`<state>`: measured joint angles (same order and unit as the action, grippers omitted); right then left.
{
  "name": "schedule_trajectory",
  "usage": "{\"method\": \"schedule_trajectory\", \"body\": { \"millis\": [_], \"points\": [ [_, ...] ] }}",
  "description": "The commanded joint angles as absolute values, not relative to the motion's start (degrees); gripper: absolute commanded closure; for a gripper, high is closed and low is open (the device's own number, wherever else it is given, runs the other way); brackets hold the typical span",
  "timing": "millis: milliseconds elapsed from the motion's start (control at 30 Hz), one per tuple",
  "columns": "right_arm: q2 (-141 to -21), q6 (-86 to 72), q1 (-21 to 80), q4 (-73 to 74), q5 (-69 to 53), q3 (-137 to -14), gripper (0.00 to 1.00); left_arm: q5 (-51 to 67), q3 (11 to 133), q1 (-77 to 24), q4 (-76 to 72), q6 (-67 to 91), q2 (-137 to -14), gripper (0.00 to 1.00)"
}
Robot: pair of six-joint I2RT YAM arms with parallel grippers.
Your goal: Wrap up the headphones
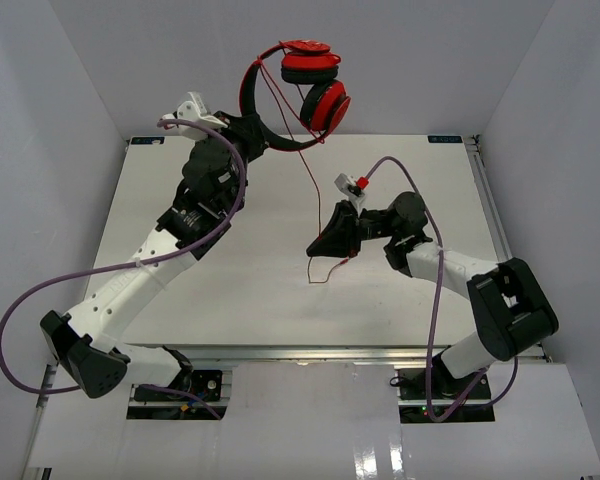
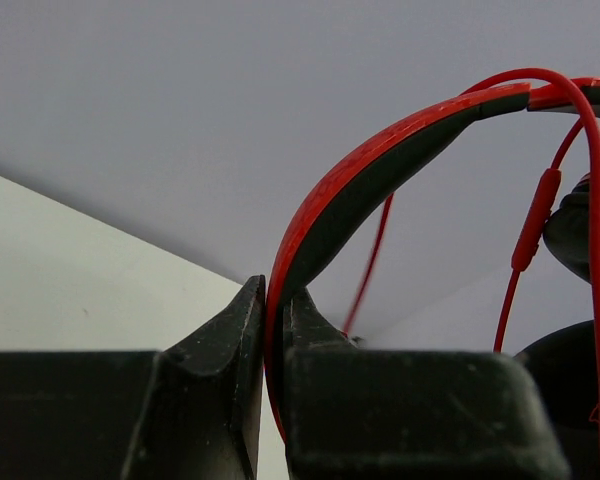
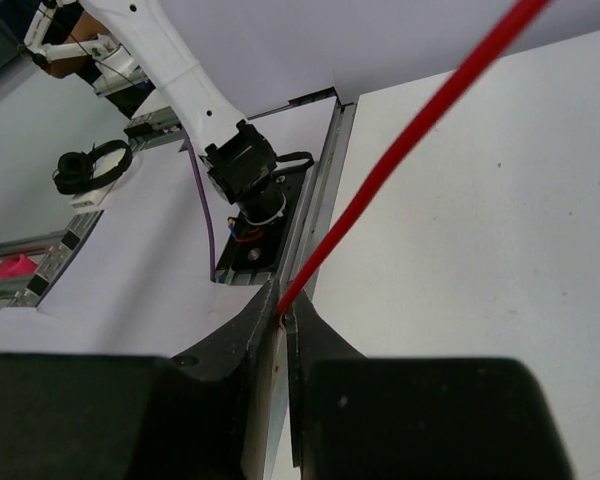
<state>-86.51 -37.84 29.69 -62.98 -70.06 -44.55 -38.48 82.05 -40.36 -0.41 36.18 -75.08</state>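
White matte table, pale walls on three sides. Nearest me: right gripper, well above mid-table, jaws pinched almost fully together on the long thin red cord. Short free tail droops & curls just under that grip; can't tell if it touches the surface. From the pinch the cord runs up & away, fairly straight, long axis approx near-to-far.

Farther back: left gripper clamped tight on the black-and-red headband of the red over-ear headphones w/ round cups, held aloft by the back edge. Band arcs up from my fingers then right; cups sit close together at its far end.

Handling, my guess: band stiff & springy, takes a firm clamp mid-arc. Cups light but prob. swing. Cord limp, slick, thin, so I'd pinch it close to the wrap point w/ gentle tension; joints at the cups look fragile.
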Motion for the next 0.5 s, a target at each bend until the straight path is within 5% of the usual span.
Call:
{"method": "schedule_trajectory", "body": {
  "millis": [0, 133, 233, 467],
  "points": [
    [-79.6, -26.1, 29.9, -48.4, -68.7, -44.4, 0.89, -48.3, 83.8, -40.0, -7.8, 26.4, -76.4, 1.00],
    [-74.8, -2.9, 31.7, -13.2, -63.4, -50.4, 0.90, -50.1, 82.1, -38.1, -10.5, 17.1, -78.6, 1.00],
    [-71.7, 22.6, 36.5, 15.4, -46.1, -60.4, 0.92, -49.8, 80.6, -35.7, -10.2, 8.5, -81.4, 1.00],
    [-62.9, 40.2, 40.5, 27.7, -8.3, -68.7, 0.92, -45.2, 73.0, -32.2, -7.2, -2.0, -85.0, 1.00]
  ]
}}
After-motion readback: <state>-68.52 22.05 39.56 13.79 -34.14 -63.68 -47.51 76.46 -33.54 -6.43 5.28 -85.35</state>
